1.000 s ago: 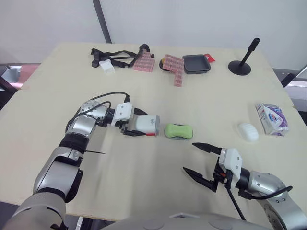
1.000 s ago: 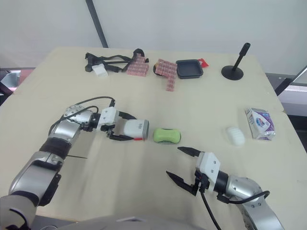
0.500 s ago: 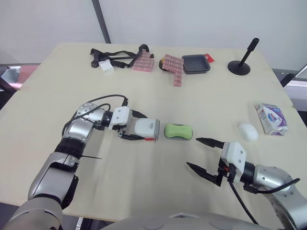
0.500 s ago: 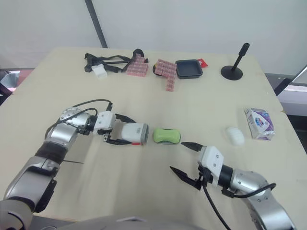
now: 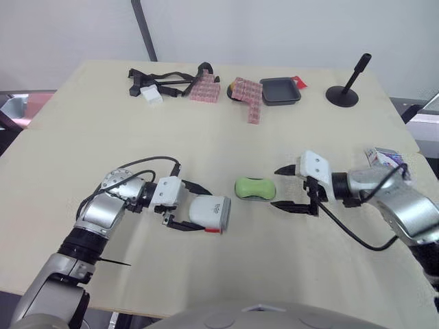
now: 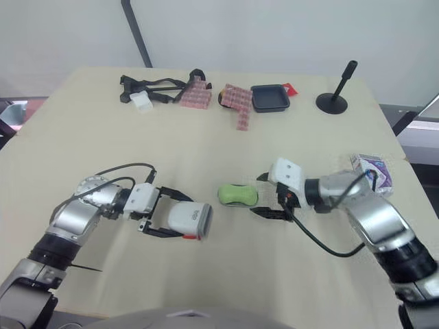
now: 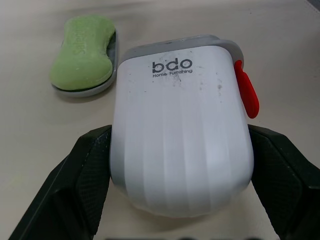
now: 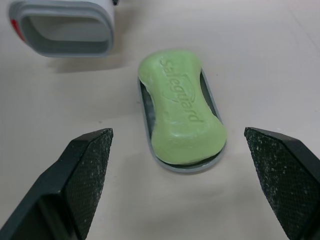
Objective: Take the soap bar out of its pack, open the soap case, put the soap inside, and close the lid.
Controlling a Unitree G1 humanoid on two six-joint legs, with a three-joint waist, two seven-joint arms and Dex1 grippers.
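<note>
A green soap bar [image 5: 255, 186] lies on the grey case base [image 8: 150, 135] at the table's middle. My left gripper [image 5: 200, 211] is shut on the white case lid [image 5: 210, 212], which has a red tab and lies on its side. The lid is held to the left of the soap and nearer to me, apart from it. In the left wrist view both fingers [image 7: 75, 185] press the lid [image 7: 180, 125]. My right gripper [image 5: 281, 186] is open just right of the soap, one fingertip beyond it and one nearer; the soap [image 8: 185, 112] lies ahead between the fingers. The purple-and-white soap pack [image 5: 387, 157] is at the right edge.
Along the far edge sit black straps [image 5: 161, 81], a white block [image 5: 153, 96], pink patterned packs [image 5: 206, 89], a black tray [image 5: 280, 90] and a black stand [image 5: 345, 89]. My right forearm [image 5: 384, 195] crosses the table's right side.
My right gripper moved from the near edge to the soap's right end. My left gripper drew the lid back from the soap toward me. The white bar is now hidden by my right arm.
</note>
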